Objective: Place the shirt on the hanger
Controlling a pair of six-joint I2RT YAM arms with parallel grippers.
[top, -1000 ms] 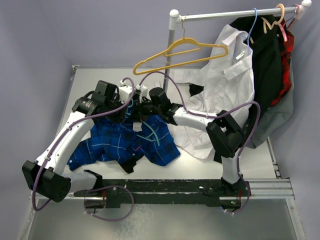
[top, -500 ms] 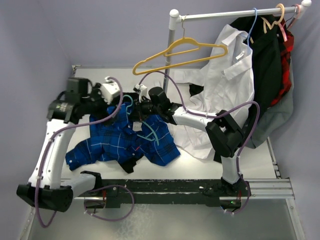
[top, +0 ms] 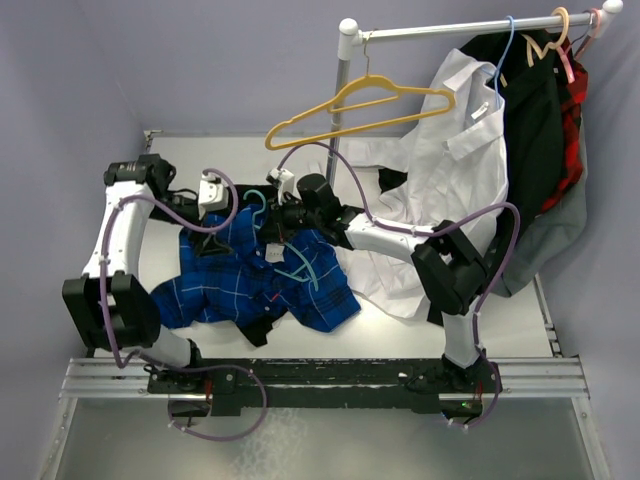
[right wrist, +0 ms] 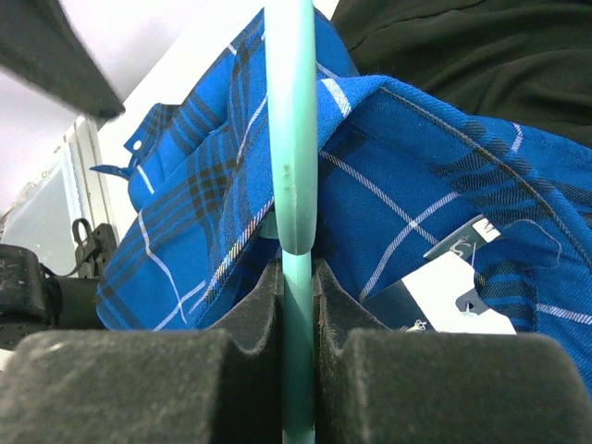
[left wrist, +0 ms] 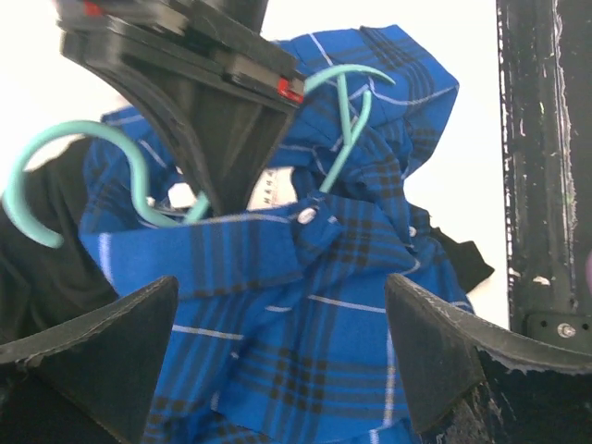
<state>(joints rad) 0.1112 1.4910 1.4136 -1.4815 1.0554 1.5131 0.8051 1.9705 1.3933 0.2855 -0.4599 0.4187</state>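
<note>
The blue plaid shirt (top: 240,285) lies crumpled on the table, its white neck label facing up. The teal hanger (top: 300,268) rests on it, hook (left wrist: 51,162) toward the back. In the right wrist view the hanger (right wrist: 291,166) stands upright against the shirt (right wrist: 407,185). My right gripper (right wrist: 298,277) is shut on the hanger's stem, over the collar (top: 283,215). Just above the shirt's left part, my left gripper (top: 212,235) is open. Plaid cloth (left wrist: 305,351), the teal hanger and my right gripper show between its spread fingers (left wrist: 282,301), and they hold nothing.
A clothes rack (top: 470,25) stands at the back right with a yellow hanger (top: 360,105), a white shirt (top: 450,180), a pale blue hanger (top: 505,60) and a black garment (top: 540,110). The white shirt's hem spreads onto the table beside my right arm. A metal rail (top: 400,375) runs along the near edge.
My left gripper has opened, let go of the shirt near the collar and drawn back to the left. The right gripper still grips the hanger in the same place.
</note>
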